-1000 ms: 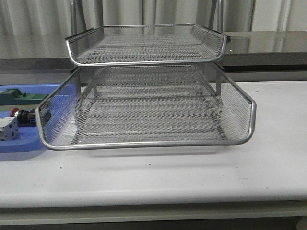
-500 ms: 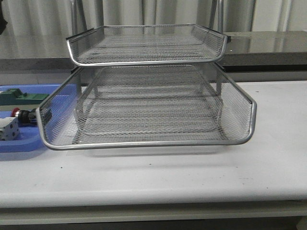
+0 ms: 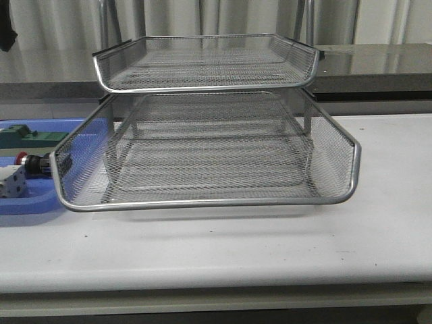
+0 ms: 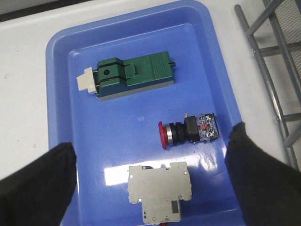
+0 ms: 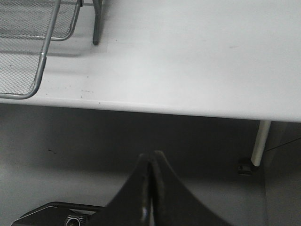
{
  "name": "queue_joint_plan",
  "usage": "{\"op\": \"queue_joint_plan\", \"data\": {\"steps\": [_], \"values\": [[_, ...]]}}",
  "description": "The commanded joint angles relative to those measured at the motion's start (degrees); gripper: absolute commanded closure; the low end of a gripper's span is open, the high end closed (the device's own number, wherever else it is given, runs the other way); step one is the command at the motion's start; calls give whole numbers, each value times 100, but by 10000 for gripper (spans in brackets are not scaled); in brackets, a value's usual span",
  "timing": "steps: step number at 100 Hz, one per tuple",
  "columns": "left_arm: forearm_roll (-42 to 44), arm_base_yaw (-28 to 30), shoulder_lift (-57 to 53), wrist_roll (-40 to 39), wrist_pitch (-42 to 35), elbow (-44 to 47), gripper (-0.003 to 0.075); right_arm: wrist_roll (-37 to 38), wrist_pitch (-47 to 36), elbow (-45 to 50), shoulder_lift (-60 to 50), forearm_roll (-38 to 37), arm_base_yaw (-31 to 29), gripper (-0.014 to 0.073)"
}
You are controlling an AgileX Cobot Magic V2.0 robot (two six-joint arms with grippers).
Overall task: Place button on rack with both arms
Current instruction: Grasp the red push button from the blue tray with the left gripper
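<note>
Button [image 4: 188, 132] lies on side in blue tray [image 4: 61, 56], at 3 o'clock from tray middle, red head pointing to 9. Not picked up yet. Left end effector [image 4: 150, 183] hangs above tray, fingers spread wide, holding nothing. Step: reach for button. Next: drop down, put fingers either side of round black-and-silver body, squeeze. Right end effector [image 5: 150, 188] pressed shut, empty, off desk [image 5: 197, 52] edge. Rack [image 3: 202, 135]: shiny wire mesh, see-through, rounded rims. Tray: smooth plastic.

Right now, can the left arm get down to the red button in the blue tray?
Probably yes. The left gripper hangs open above the blue tray, and the button lies on its side in open space between the green block and the grey block, with nothing covering it.
</note>
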Motion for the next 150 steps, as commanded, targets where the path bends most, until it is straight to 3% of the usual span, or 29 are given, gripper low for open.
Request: {"op": "queue_joint_plan", "data": {"steps": [1, 11, 51, 105, 150], "values": [[-111, -8, -107, 495, -308, -249, 115, 11, -289, -206, 13, -83, -12, 664], [-446, -8, 85, 1433, -263, -355, 115, 11, -289, -206, 13, -83, -12, 664], [-949, -8, 1425, 3698, 723, -1313, 115, 11, -289, -206, 13, -83, -12, 664], [-997, -8, 2456, 4709, 1130, -1858, 115, 11, -289, -206, 13, -83, -12, 664], [-997, -8, 2844, 5089, 874, -1867, 115, 11, -289, -206, 13, -83, -12, 664]]}}
